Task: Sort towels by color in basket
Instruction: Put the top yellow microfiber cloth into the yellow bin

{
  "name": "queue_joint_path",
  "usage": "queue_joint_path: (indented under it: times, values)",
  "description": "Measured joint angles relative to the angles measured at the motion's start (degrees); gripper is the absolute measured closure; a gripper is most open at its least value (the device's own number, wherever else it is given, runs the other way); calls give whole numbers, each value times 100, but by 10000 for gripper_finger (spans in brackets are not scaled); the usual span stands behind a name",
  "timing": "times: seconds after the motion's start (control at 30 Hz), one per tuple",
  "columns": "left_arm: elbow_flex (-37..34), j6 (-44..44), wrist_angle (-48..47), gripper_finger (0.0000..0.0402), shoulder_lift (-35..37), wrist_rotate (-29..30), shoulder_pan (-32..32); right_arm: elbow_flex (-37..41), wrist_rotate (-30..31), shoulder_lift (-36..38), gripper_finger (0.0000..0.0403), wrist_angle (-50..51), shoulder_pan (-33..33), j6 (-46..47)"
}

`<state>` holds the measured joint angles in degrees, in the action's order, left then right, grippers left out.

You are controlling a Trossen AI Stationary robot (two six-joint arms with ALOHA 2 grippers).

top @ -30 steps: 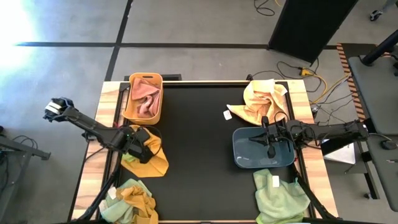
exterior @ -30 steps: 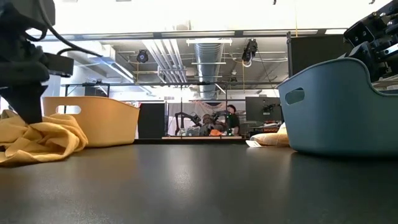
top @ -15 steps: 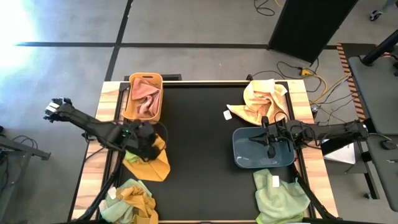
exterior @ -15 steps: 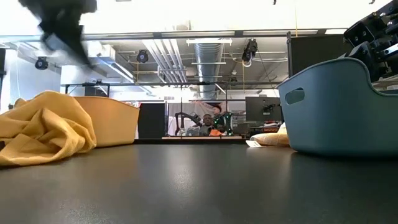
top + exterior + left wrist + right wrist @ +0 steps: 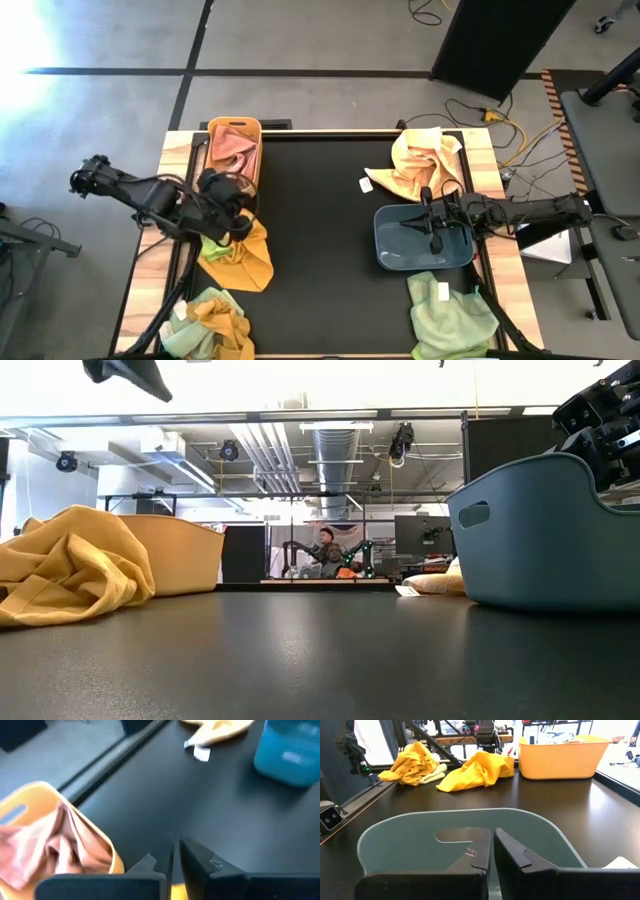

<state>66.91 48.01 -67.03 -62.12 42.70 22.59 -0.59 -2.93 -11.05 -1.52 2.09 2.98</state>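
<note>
**Mustard towel down beside the orange basket, pink one already in**

Here my left gripper (image 5: 238, 203) hangs above the mat just beside the orange basket (image 5: 209, 180), at its near end, with its fingers (image 5: 192, 857) pressed together and nothing between them. The mustard towel (image 5: 243, 257) lies crumpled on the mat right below, touching nothing of mine. A salmon pink towel (image 5: 233, 148) sits inside the orange basket. My right gripper (image 5: 431, 237) waits well across the mat from that basket, over the blue-grey basket (image 5: 392, 248), fingers likewise closed and empty.

I judge the step in hand to be getting a proper hold on the mustard towel. To do it well I should spread the fingers first, come straight down on a raised fold instead of a flat edge, pinch deep, and lift high enough that the trailing cloth clears the basket rim.

The high view gives the layout: a peach towel (image 5: 418, 160) at the far corner of the mat from the orange basket, a green towel (image 5: 445, 315) beyond the blue-grey basket, and a mixed green and mustard heap (image 5: 214, 318) past the mustard towel. The low view adds the mustard towel's height, a tall hump against the basket wall. My left wrist view looks into the basket at the pink cloth.
</note>
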Motion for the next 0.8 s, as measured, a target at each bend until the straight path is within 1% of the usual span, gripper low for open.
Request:
queue_joint_path:
  times: [0.13,0.3,0.4,0.5,0.6,0.67,0.8]
  values:
    - [-532,327,-28,344,-50,-302,0,-2,0,2,390,0,2,0]
    - [-1319,772,53,272,-78,-817,0,1,2,2,390,0,0,0]
    - [-1831,929,338,231,-119,-1090,0,-2,2,2,390,0,2,0]
    - [-2304,1019,733,197,-176,-1502,0,-1,2,1,390,0,1,0]
    - [-2638,1020,1225,173,-245,-1831,0,0,1,1,390,0,2,0]
    - [-2770,1014,1449,162,-310,-1947,-7,1,2,0,390,0,-1,0]
    - [-2894,1053,1474,158,-515,-2029,-39,-1,2,0,390,0,1,0]
